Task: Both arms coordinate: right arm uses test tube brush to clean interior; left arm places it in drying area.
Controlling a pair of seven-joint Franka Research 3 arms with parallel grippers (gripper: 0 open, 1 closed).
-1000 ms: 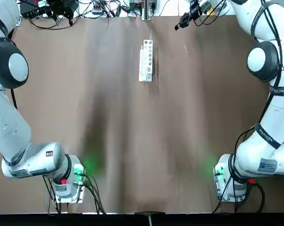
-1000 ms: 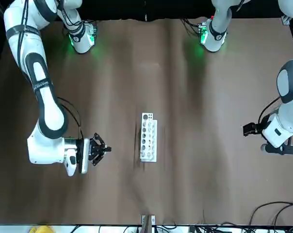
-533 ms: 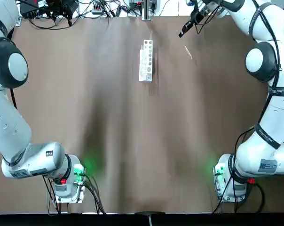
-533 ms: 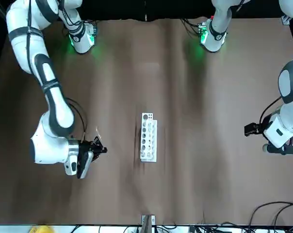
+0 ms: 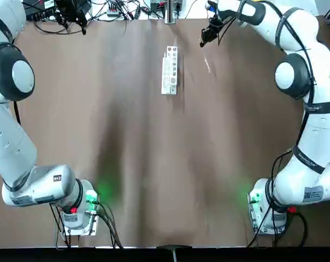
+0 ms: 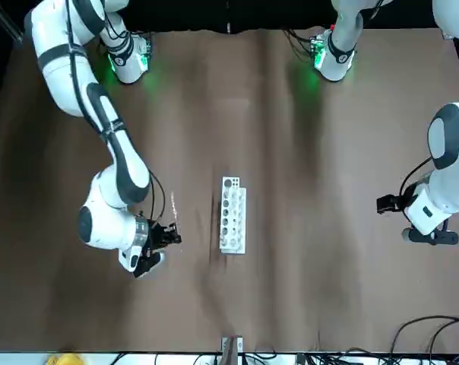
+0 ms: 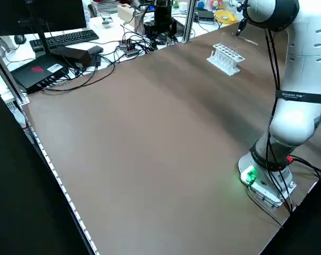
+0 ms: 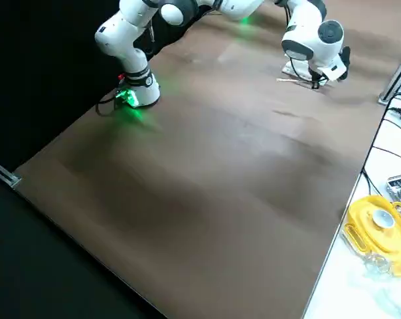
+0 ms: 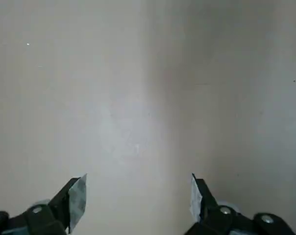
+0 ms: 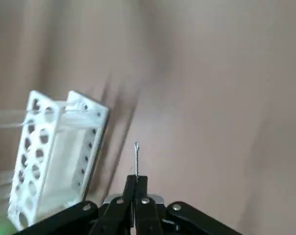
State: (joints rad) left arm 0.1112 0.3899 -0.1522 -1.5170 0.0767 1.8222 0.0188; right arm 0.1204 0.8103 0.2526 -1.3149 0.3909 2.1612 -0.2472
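Observation:
The drying area, a small white rack with a row of round holes, stands at the far middle of the table. My right gripper hovers just right of the rack and is shut on the test tube brush, a thin pale stick reaching back toward the robot. In the right wrist view the fingers pinch a thin wire with a looped end, with the rack close beside it. My left gripper is far out at the table's left side, open over bare table.
The brown table carries little besides the rack. Cables and equipment crowd its far edge. A keyboard and black boxes sit on a bench beyond it, and a yellow object lies off the far edge.
My right gripper has swung toward the rack with the brush in it, and the arm's elbow has followed. The left gripper has hardly moved.

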